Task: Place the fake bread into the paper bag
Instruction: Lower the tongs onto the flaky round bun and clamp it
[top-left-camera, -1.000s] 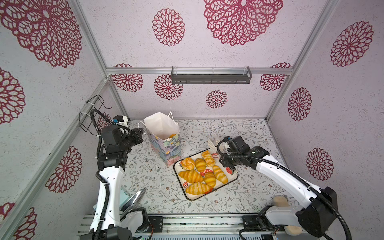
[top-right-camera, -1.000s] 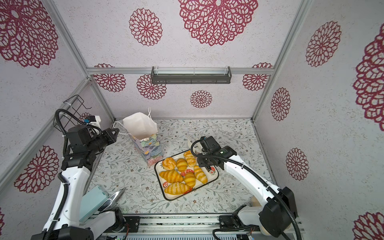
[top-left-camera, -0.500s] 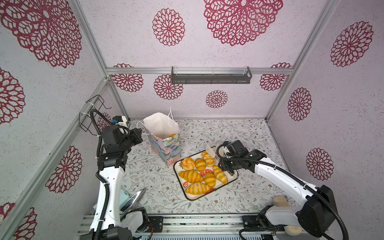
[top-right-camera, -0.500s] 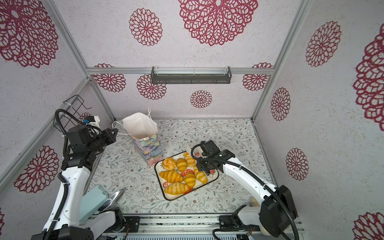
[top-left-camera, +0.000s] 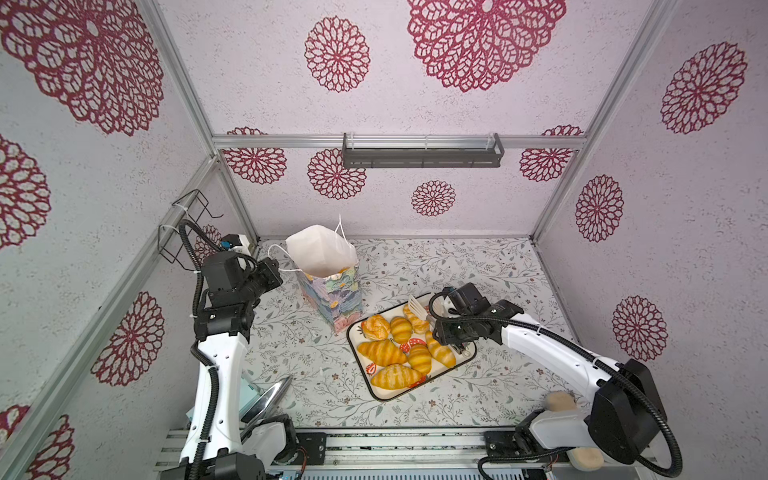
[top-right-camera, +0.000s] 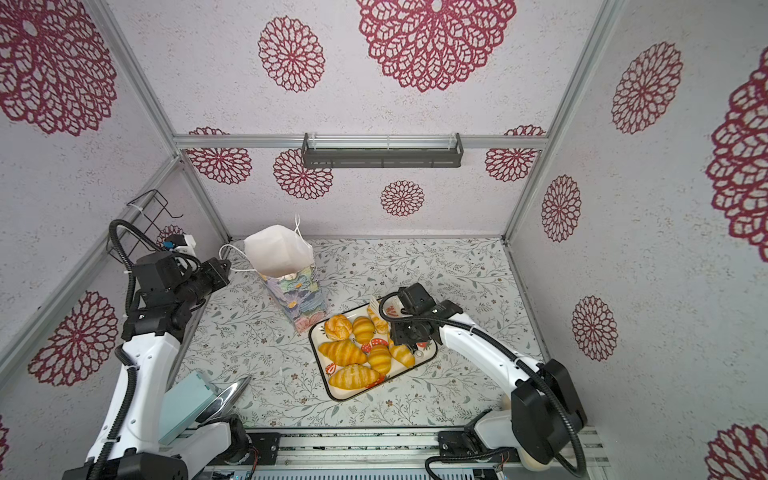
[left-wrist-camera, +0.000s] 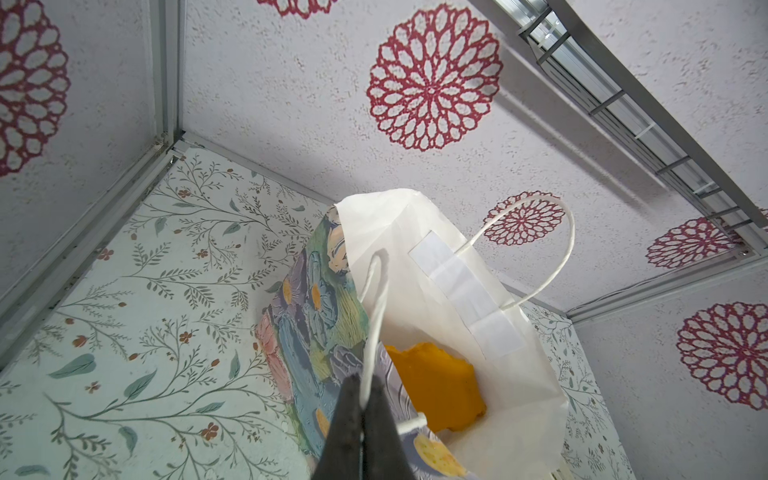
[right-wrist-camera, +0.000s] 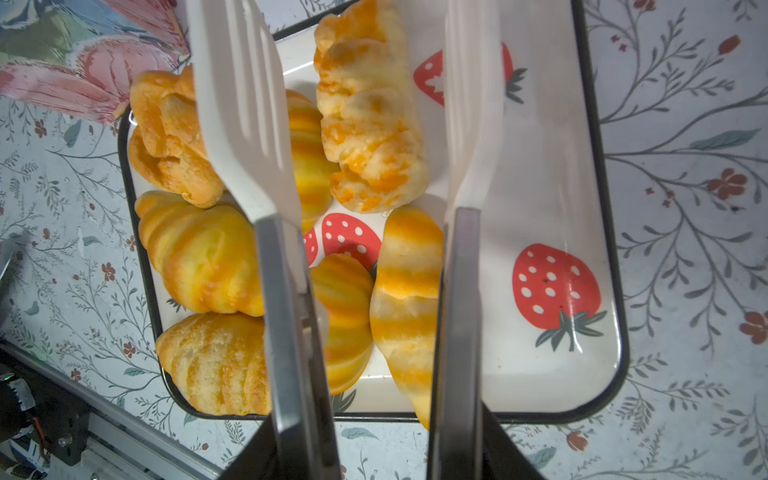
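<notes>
Nearest, by the table's (top-left-camera: 457, 266) near-left corner, a shiny metal piece (top-right-camera: 226, 395) leans beside a teal box (top-right-camera: 187, 405); it is too foreshortened to tell what it is. Right of the table's middle lies the strawberry tray (right-wrist-camera: 552, 187). 7 pieces of fake bread (top-left-camera: 380, 352) crowd its left half: croissants, a knotted roll and 1 plaited loaf (right-wrist-camera: 370, 120) toward the far edge.

The right gripper (top-left-camera: 452, 334) hangs over the tray's right side, its fingers clasped on a pair of tongs (right-wrist-camera: 245, 124). Only the right wrist view shows the 2 white slotted blades standing apart. The loaf shows in the gap between them and nothing is pinched there.

Just beside the tray's far-left corner the paper bag (top-left-camera: 332, 293) stands upright with its mouth open. In the top right view its inside shows only white wall; in the top left view a bit of orange-yellow shows just over the front rim. The left wrist view looks down into it and shows 1 orange-yellow piece (left-wrist-camera: 434, 386) lying at the bottom. The left gripper (left-wrist-camera: 365, 388), jaws closed tight, pinches the cord handle (left-wrist-camera: 374, 316) on the bag's left side. The other handle (left-wrist-camera: 552, 249) arcs free.
</notes>
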